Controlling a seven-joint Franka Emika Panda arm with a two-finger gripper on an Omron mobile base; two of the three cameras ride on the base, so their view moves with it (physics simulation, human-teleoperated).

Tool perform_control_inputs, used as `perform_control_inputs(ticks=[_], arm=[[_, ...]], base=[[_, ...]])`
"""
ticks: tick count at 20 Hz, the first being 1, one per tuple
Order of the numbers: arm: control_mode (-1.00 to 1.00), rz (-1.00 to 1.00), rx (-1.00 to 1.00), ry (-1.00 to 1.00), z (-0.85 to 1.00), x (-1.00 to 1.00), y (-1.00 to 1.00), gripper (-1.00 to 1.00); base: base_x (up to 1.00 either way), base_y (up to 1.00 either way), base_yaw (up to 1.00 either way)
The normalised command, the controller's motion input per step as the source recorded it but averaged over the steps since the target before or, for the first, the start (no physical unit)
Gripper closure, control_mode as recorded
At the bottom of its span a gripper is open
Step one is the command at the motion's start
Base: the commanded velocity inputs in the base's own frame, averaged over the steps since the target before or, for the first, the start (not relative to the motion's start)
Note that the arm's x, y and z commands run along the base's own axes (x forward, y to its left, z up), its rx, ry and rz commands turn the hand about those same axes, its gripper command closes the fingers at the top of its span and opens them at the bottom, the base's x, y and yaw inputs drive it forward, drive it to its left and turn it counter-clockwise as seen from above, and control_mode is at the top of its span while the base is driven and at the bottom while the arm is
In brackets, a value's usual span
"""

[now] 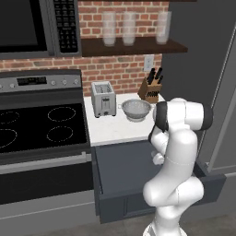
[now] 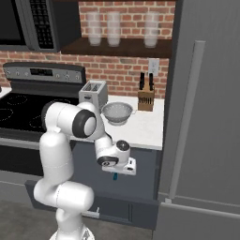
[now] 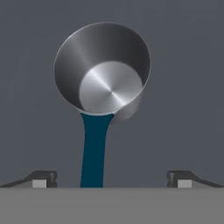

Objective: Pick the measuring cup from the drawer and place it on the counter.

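Note:
The measuring cup (image 3: 103, 70) lies on the dark floor of the open drawer (image 3: 183, 52); it has a steel bowl and a teal-blue handle (image 3: 93, 151) that runs toward the hand. My gripper (image 3: 111, 178) hovers right above it, open, and the handle passes between the two fingertips (image 3: 43, 177) without touching them. In the right base view the gripper (image 2: 117, 172) points down into the drawer (image 2: 143, 164), with a teal bit of the cup (image 2: 115, 176) just below it. The drawer (image 1: 122, 166) stands pulled out under the white counter (image 1: 115, 129).
On the counter stand a toaster (image 1: 103, 98), a steel colander (image 1: 136, 109) and a knife block (image 1: 150, 88). The black stovetop (image 1: 37, 126) lies to the left and the grey fridge (image 2: 206, 108) rises close on the right. My arm (image 1: 177, 156) hides the drawer's right part.

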Motion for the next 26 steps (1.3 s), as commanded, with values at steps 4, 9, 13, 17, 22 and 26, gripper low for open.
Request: perform_control_inputs(ticks=[4,9,13,17,22,26], arm=[[-1.00,0.00,0.00,0.00,-0.05,-0.02,0.01,-1.00],[-1.00,0.00,0.00,0.00,0.00,0.00,0.01,-1.00],[-1.00,0.00,0.00,0.00,0.00,0.00,0.03,-1.00],[-1.00,0.00,0.00,0.00,0.00,0.00,0.02,1.00],[-1.00,0.00,0.00,0.00,0.00,0.00,0.00,1.00],[-1.00,0.00,0.00,0.00,0.00,0.00,0.00,1.00]], base=[[0.00,0.00,0.00],[0.00,0.00,0.00],[0.00,0.00,0.00],[0.00,0.00,0.00],[0.00,0.00,0.00],[0.00,0.00,0.00]])
